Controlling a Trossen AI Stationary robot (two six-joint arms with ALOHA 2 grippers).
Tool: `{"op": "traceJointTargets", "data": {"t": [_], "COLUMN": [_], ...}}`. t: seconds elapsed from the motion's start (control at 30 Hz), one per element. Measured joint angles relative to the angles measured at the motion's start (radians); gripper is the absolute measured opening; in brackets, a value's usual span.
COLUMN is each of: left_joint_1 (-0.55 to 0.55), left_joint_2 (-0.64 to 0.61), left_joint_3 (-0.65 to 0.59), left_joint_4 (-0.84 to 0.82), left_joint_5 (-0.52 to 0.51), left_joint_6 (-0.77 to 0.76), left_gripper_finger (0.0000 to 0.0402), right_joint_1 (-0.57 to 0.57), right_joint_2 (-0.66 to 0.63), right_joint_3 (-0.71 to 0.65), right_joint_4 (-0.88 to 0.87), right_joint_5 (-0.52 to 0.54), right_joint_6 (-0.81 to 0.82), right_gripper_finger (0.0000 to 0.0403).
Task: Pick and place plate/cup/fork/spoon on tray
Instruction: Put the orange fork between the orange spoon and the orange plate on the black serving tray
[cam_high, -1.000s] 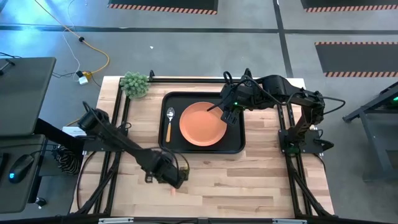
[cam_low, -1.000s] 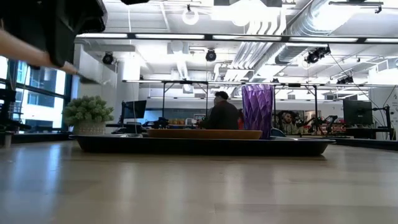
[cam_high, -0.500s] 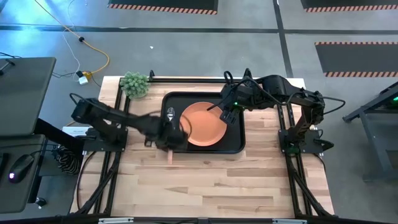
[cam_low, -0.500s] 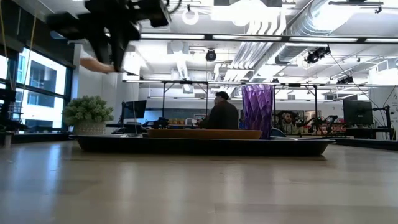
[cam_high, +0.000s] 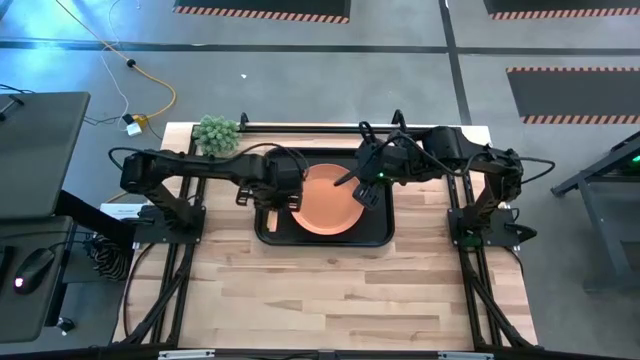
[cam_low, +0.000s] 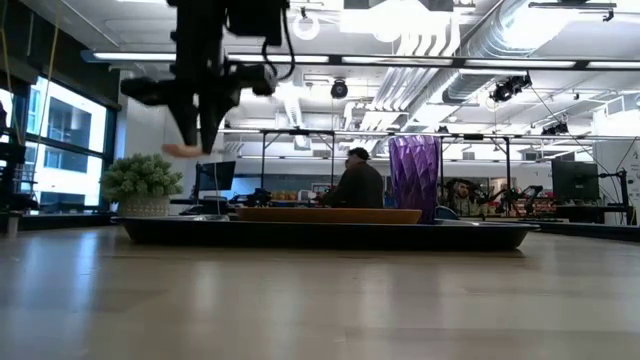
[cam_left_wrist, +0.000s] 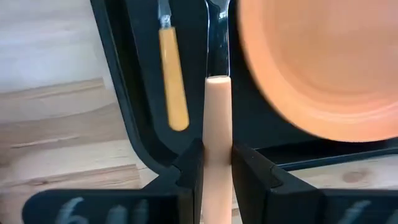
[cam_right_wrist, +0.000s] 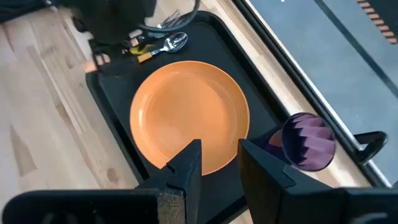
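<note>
One tray (cam_high: 378, 232), black with a raised rim, lay on the light wooden table (cam_high: 340, 290) and carried one orange plate (cam_high: 328, 205), one purple cup (cam_right_wrist: 308, 142) and one spoon (cam_left_wrist: 172, 81). The plate sat at the tray's middle, the cup beside it toward the right arm's side, and the spoon along the left edge. One fork (cam_left_wrist: 217, 112) was pinched by its beige handle in the left gripper (cam_left_wrist: 217, 163), above the tray between spoon and plate. The right gripper (cam_right_wrist: 219, 163) hovered over the plate, fingers slightly parted and empty. One small green potted plant (cam_high: 217, 134) stood at the table's far left corner. Behind the table lay a workshop with ceiling ducts, monitors and a seated person (cam_low: 358, 184).
</note>
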Motion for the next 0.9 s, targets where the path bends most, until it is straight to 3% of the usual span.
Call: {"op": "traceJointTargets", "data": {"t": [0.17,0.4,0.9], "left_joint_1": [0.025,0.059,0.128], "left_joint_2": [0.000,0.000,0.048], "left_joint_3": [-0.105,-0.183,-0.200], "left_joint_4": [0.125,0.232,0.285], "left_joint_5": [0.069,0.089,0.137], "left_joint_6": [0.023,0.033,0.128], "left_gripper_finger": [0.0053,0.0053,0.0053], "right_joint_1": [0.014,0.016,0.016], "right_joint_2": [0.000,0.000,0.000], "right_joint_3": [0.000,0.000,0.000], "right_joint_4": [0.000,0.000,0.012], "right_joint_5": [0.005,0.007,0.011], "right_joint_6": [0.021,0.064,0.095], "right_gripper_finger": [0.0096,0.0096,0.0096]}}
